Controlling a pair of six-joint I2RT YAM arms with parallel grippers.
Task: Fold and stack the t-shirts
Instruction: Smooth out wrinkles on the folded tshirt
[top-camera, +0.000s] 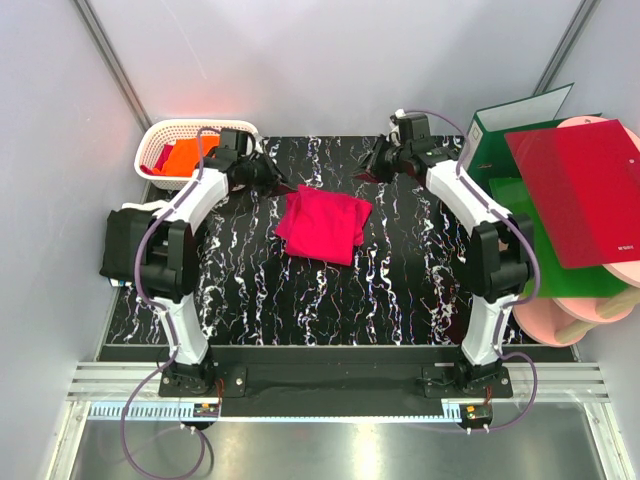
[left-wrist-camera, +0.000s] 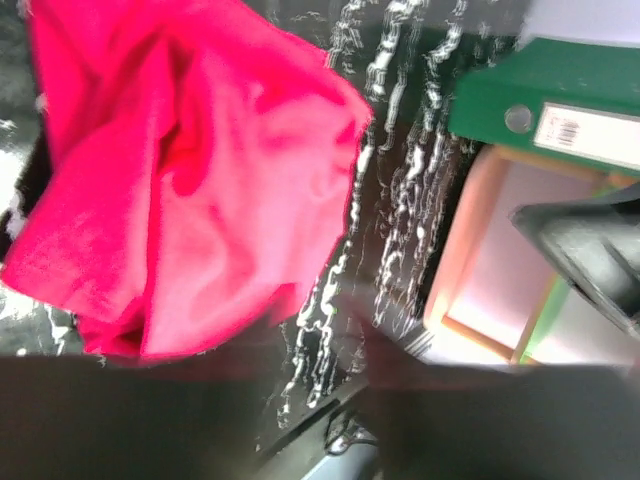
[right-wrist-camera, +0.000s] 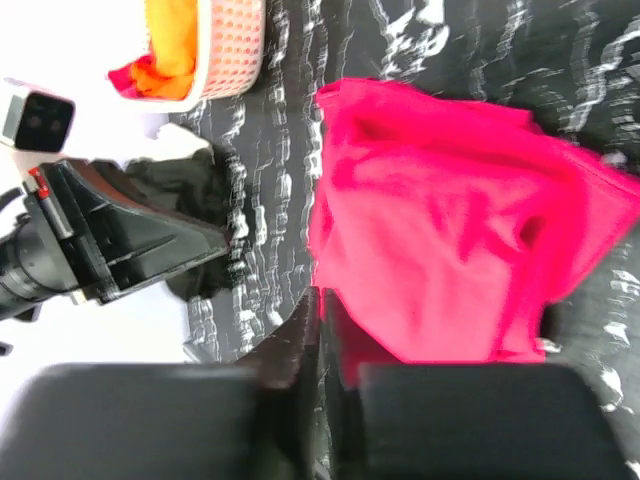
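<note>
One crimson-pink t-shirt (top-camera: 322, 224) is lying folded right of the basket (top-camera: 160, 135). We are holding nothing: the left gripper (top-camera: 268, 172) is standing shut, and we cannot tell for the right gripper (top-camera: 372, 160). Next, we judge, we are handling the crimson-pink t-shirt.

From above I see sharply under bright, even light, with glare along the bottom edge. Both my wrist views smear with motion; the crimson-pink t-shirt (left-wrist-camera: 190, 200) blurs and the whites blow out.

Basket (top-camera: 172, 127) far-left; red folder (top-camera: 580, 190) right
</note>
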